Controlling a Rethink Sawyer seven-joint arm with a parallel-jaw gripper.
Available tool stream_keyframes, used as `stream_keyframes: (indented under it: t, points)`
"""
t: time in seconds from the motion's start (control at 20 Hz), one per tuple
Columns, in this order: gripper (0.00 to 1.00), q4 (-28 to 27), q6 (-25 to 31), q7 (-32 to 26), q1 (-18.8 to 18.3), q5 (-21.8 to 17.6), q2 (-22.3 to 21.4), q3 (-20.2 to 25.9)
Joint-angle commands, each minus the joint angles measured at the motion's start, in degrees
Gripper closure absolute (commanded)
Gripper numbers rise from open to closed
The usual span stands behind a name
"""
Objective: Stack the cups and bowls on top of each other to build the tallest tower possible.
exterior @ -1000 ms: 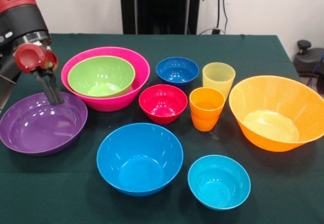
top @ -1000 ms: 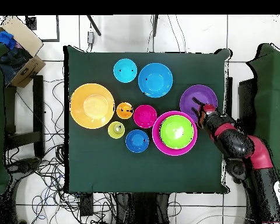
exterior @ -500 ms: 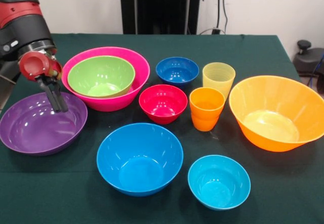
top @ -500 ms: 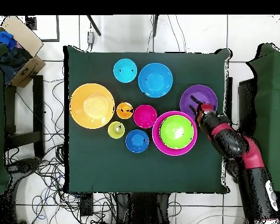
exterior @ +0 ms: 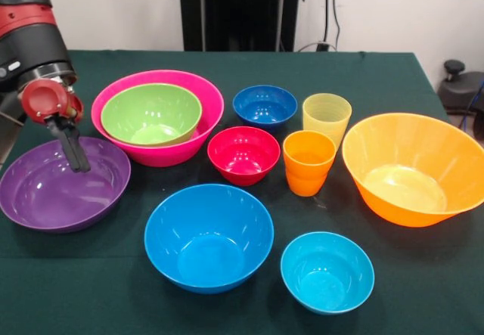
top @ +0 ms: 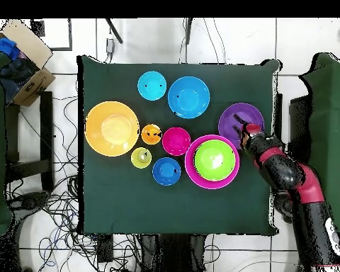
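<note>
The dark green cloth-covered tabletop [exterior: 378,78] carries most pieces spread out singly, presumably so each piece can be reached from above. Largest is the glossy orange plastic round bowl [exterior: 414,167], alone at one side, well apart from the glossy pink plastic round bowl [exterior: 157,116] that serves as the tower's base — a lime green plastic bowl [exterior: 151,113] already sits nested inside it. Just beside the pink one lies the shallow purple plastic bowl [exterior: 63,184], and the robot's hand [exterior: 73,153] hangs over its far rim, pointing down into it; its two dark fingers stand wide apart with nothing between them. Judging by that pose, the purple bowl is the next piece meant for the stack. Nearer the camera stands the sky blue plastic bowl [exterior: 209,237], then the smaller red plastic bowl [exterior: 243,154], dark blue plastic bowl [exterior: 265,106] and cyan plastic bowl [exterior: 327,271]. Smallest are the translucent pale yellow plastic tumbler [exterior: 327,118] and the shorter opaque orange plastic tumbler [exterior: 308,162] — touching or nearly so, upright.
</note>
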Motion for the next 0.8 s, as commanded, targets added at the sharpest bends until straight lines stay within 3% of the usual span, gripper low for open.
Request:
stream_keyframes:
  t: [0.05, 0.2, 0.4, 0.55, 0.8]
  points:
    - [0.00, -8.4, 6.6, -2.9, 9.4, -5.4, -13.4, -7.4]
    - [0.00, -7.9, 12.1, 10.0, 15.9, -3.8, -22.9, -13.1]
    - [0.00, -7.8, 22.4, 26.0, 24.9, 2.7, -32.0, -22.0]
    - [0.00, -6.4, 25.1, 34.5, 30.0, 6.6, -34.7, -27.1]
    - [0.00, -4.5, 22.0, 45.8, 37.8, 5.2, -36.4, -34.9]
